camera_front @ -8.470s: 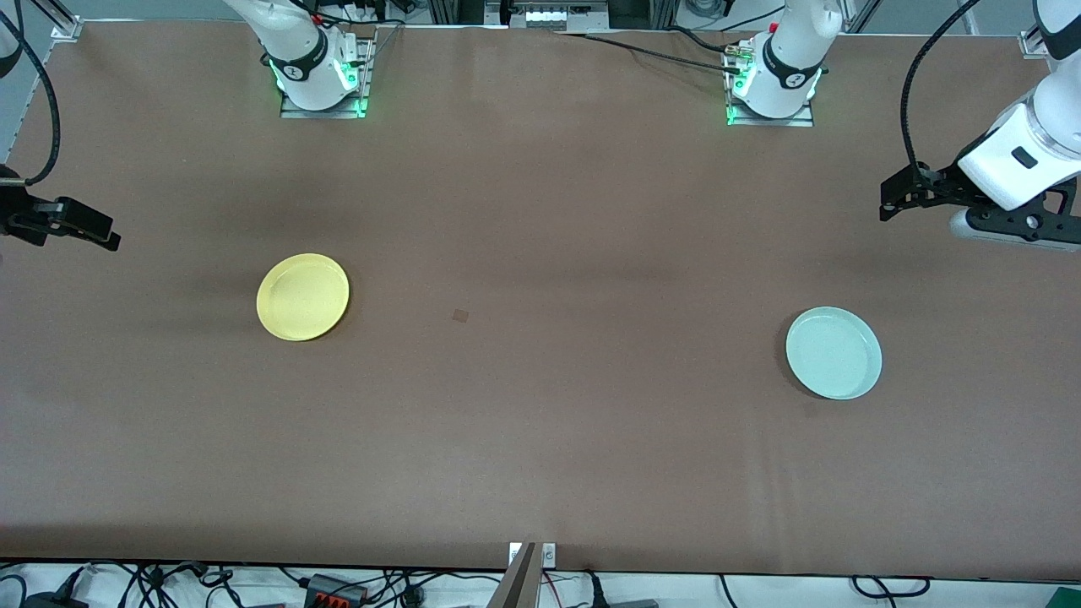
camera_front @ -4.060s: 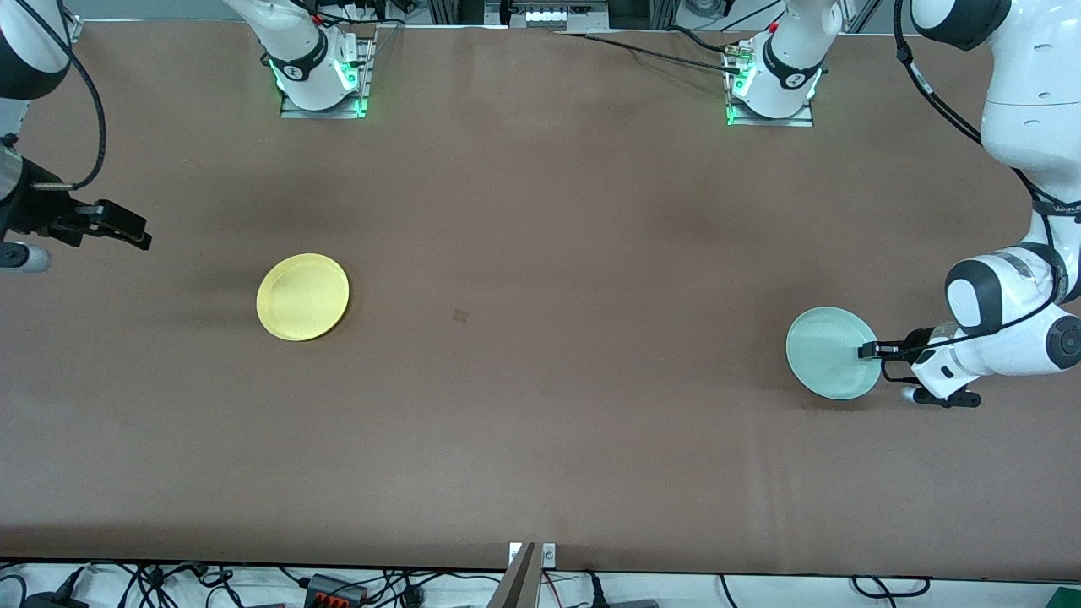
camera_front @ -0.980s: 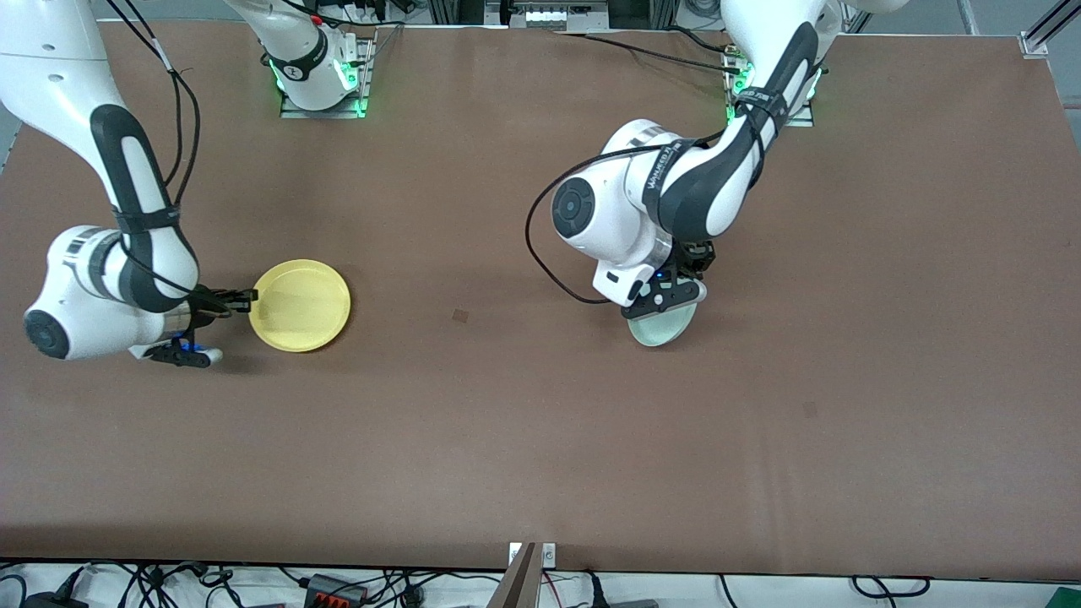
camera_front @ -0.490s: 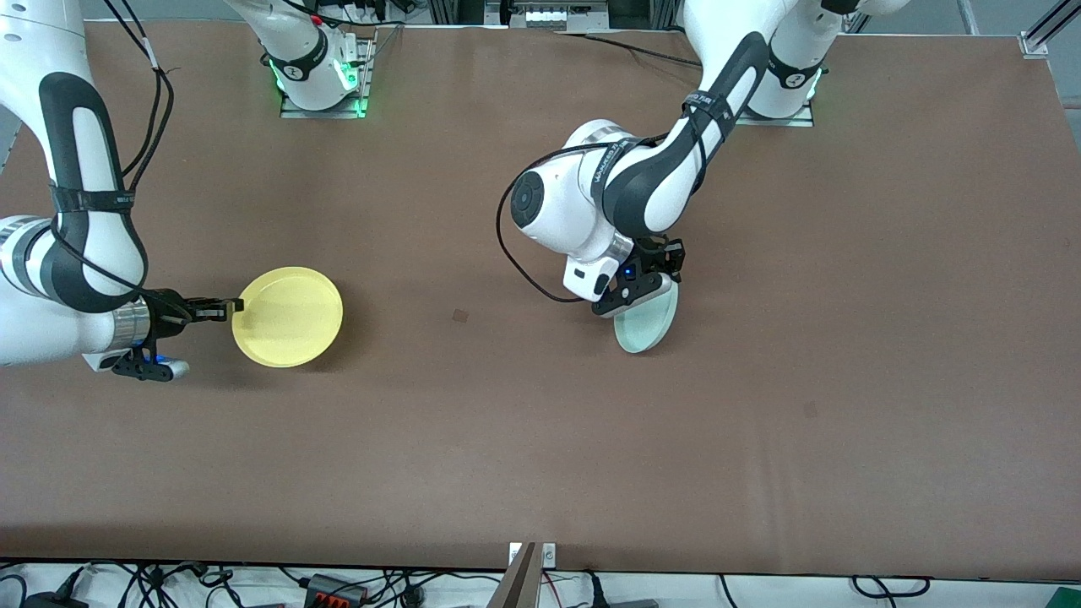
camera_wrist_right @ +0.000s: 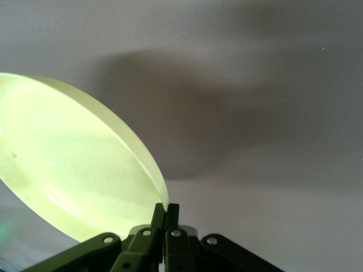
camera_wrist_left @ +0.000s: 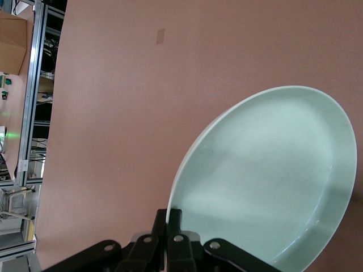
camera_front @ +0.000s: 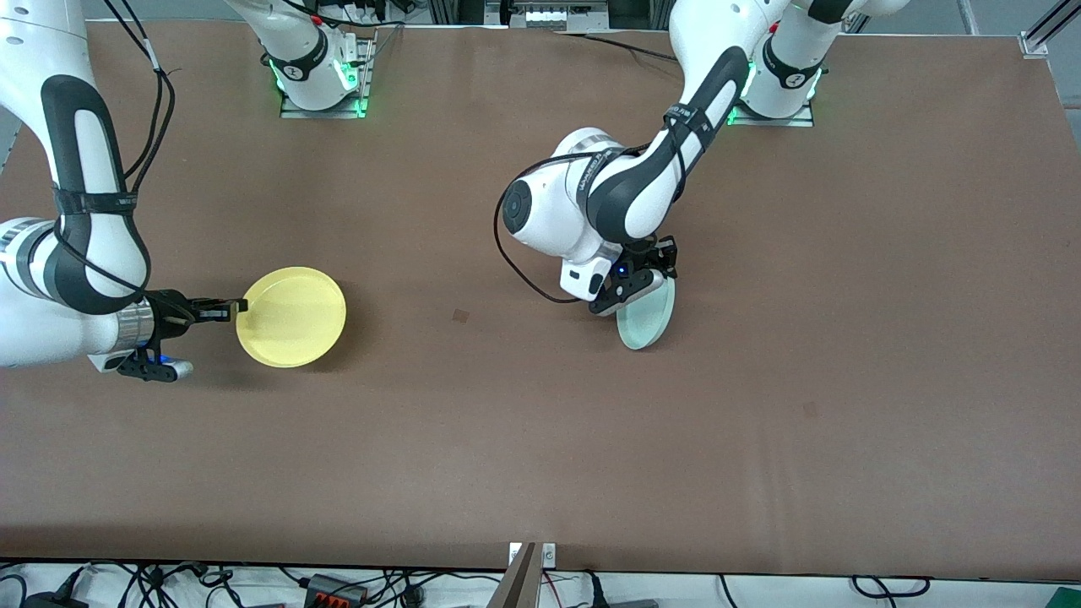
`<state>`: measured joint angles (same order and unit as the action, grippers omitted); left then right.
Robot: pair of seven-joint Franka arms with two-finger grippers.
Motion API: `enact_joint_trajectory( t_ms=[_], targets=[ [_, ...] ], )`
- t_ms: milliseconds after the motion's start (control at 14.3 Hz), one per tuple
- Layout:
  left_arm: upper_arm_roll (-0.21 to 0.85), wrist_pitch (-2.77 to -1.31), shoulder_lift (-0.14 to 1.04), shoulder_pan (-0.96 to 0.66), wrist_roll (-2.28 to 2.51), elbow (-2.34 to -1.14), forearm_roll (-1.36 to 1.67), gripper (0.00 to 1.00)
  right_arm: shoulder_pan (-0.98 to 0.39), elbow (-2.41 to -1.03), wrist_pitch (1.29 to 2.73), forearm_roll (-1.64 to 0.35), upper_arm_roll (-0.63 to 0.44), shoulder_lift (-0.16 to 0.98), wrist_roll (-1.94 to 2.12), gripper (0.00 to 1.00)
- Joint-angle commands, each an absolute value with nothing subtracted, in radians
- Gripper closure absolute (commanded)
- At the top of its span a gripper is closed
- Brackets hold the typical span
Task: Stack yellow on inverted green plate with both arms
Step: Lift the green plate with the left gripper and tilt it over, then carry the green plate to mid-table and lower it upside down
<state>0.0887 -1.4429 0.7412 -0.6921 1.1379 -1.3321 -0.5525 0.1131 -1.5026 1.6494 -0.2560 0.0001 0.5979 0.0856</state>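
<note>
My left gripper [camera_front: 649, 279] is shut on the rim of the pale mint-green plate [camera_front: 648, 312] and holds it steeply tilted, almost on edge, over the middle of the table. In the left wrist view the green plate [camera_wrist_left: 266, 175] fills the lower right of the frame, its rim pinched at the left gripper [camera_wrist_left: 173, 215]. My right gripper [camera_front: 238, 307] is shut on the rim of the yellow plate [camera_front: 291, 316] and holds it lifted, near level, over the right arm's end of the table. In the right wrist view the yellow plate [camera_wrist_right: 74, 175] is clamped at the right gripper [camera_wrist_right: 165, 209].
The brown table [camera_front: 473, 439] carries a small dark square mark [camera_front: 460, 315] between the two plates. The arm bases [camera_front: 321, 76] stand along the table's edge farthest from the front camera. Cables lie past the nearest edge.
My left gripper has turned the green plate from near flat to almost on edge. My right gripper has lifted the yellow plate off the table.
</note>
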Motion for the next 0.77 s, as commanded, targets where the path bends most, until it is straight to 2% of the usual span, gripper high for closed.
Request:
enact_joint_trajectory(
  t_ms=[0, 700],
  targets=[
    [0.075, -1.419, 0.768, -0.716, 1.157, -1.295, -0.58, 0.99, 0.118, -1.491, 1.631, -0.275, 0.005, 0.598, 0.1, 1.0],
    [0.077, -1.449, 0.781, -0.741, 1.209, -1.292, -0.584, 0.97, 0.121, -1.491, 1.618, -0.275, 0.005, 0.592, 0.104, 1.0]
  ],
)
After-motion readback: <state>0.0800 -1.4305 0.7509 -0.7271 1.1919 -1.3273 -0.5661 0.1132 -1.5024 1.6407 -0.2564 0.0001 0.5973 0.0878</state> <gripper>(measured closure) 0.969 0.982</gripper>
